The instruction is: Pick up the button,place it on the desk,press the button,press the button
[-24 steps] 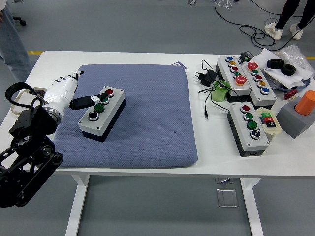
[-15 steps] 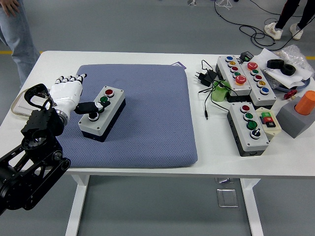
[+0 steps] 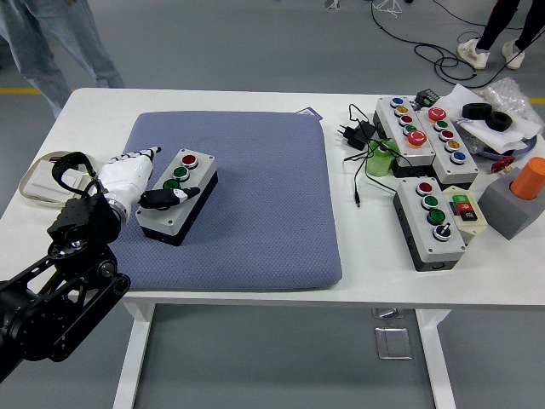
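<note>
A white table [image 3: 213, 100] fills the middle of the frame, with a blue-grey quilted fabric pad [image 3: 255, 204] spread over its left and centre. On the left part of the pad sits the grey four-button control box with a black base [image 3: 176, 197], angled so that its red button lies toward the upper right, its two green buttons in the middle and a black-and-white button toward the lower left.

The black left arm comes in from the lower left corner, ending in the white left robot hand [image 3: 129, 180] just left of the box. Its white fingers [image 3: 140, 156] lie extended and close together, pointing toward the upper right alongside the box, gripping nothing. A black-tipped thumb reaches across the box top, its tip at the box's right edge, past the lower-left button; contact cannot be confirmed.

At the left edge of the table lies a shallow beige tray [image 3: 36, 181], partly hidden by the arm. In the right part of the frame, off the pad, stand several other grey button boxes [image 3: 430, 221], a black power plug with cable [image 3: 358, 136], a grey block topped with an orange cylinder [image 3: 519, 200] and a black tape roll [image 3: 487, 116]. At the upper left, a person's jeans-clad legs [image 3: 81, 43] stand beyond the table.
</note>
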### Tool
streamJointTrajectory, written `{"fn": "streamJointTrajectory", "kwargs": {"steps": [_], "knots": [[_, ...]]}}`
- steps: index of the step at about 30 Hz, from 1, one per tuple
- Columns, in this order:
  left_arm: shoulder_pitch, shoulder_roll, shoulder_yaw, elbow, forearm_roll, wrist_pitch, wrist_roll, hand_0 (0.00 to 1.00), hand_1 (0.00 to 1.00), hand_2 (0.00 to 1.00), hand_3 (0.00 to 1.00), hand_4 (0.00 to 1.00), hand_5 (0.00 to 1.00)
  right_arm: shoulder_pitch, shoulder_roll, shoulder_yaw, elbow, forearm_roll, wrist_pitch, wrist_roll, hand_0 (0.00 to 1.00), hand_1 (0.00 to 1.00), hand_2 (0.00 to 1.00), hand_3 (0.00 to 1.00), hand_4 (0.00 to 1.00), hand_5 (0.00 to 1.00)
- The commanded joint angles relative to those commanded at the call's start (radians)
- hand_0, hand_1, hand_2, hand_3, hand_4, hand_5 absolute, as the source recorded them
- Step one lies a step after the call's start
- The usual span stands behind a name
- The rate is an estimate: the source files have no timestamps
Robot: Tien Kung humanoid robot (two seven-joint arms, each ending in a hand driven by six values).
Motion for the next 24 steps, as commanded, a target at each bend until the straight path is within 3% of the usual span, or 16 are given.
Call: {"fn": "streamJointTrajectory", "kwargs": {"steps": [10,11,16,17,18,22,24], "knots": [[-0.018,-0.023,0.037,0.047,0.012,0.012,0.017,0.968,0.998,0.998,0.998,0.998,0.840,0.002,0.000,0.003,0.000,-0.005,0.000,-0.002,0.627,0.477,0.539,0.582,0.280,0.022],[-0.020,-0.025,0.040,0.047,0.009,0.010,0.017,0.894,0.998,0.998,0.998,0.998,0.839,0.002,0.000,0.003,0.000,-0.005,-0.001,-0.002,0.627,0.477,0.539,0.582,0.279,0.022],[-0.029,-0.035,0.052,0.038,-0.002,0.001,0.017,0.894,0.998,0.998,0.998,0.998,0.839,0.003,0.000,0.004,0.000,-0.006,-0.001,-0.002,0.627,0.477,0.539,0.582,0.279,0.022],[-0.033,-0.039,0.055,0.038,-0.007,-0.002,0.017,0.822,0.965,0.998,0.998,0.998,0.835,0.003,-0.001,0.005,0.000,-0.007,-0.001,-0.002,0.627,0.477,0.539,0.582,0.279,0.022],[-0.034,-0.040,0.056,0.038,-0.009,-0.003,0.017,0.822,0.965,0.998,0.998,0.998,0.835,0.002,-0.001,0.005,0.000,-0.007,-0.001,-0.002,0.627,0.477,0.539,0.582,0.279,0.022],[-0.054,-0.052,0.066,0.068,-0.009,-0.016,0.017,0.822,0.965,0.998,0.998,0.998,0.835,0.004,-0.001,0.006,0.000,-0.010,-0.002,-0.002,0.627,0.477,0.539,0.582,0.279,0.022],[-0.066,-0.060,0.065,0.094,0.011,-0.026,0.017,0.762,0.916,0.998,0.998,0.998,0.851,0.004,-0.001,0.006,0.000,-0.008,-0.003,-0.001,0.627,0.477,0.539,0.582,0.279,0.022]]}}
